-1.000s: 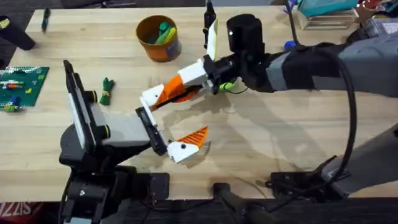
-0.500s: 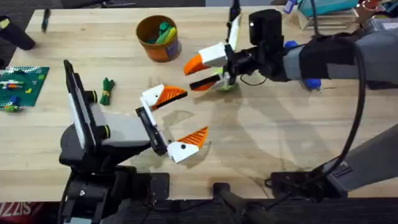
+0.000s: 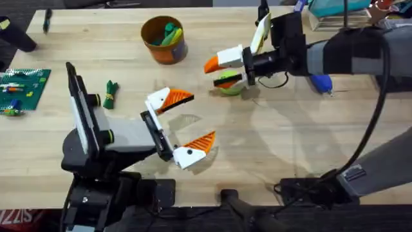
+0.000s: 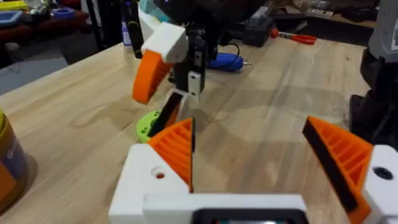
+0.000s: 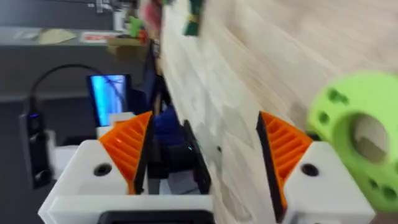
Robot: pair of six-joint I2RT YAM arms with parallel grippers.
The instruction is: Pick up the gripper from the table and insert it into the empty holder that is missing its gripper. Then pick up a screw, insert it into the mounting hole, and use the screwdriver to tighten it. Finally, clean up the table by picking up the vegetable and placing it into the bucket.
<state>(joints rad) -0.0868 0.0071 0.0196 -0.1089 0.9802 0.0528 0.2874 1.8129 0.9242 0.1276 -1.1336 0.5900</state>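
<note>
White hand (image 3: 182, 129) fingers, orange ribbed pads (image 4: 177, 149)

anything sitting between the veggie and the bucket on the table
Nothing visible does. The vegetable lies on bare wood down-left of the bucket, with open tabletop between them. The left gripper sits open off to the side of that line, nearer the table's middle.

A robotics lab. Two arms are mounted at a wooden table (image 3: 290, 154). Tools (image 4: 292, 37), cables and a lit screen (image 5: 109, 93) surround it.
</note>
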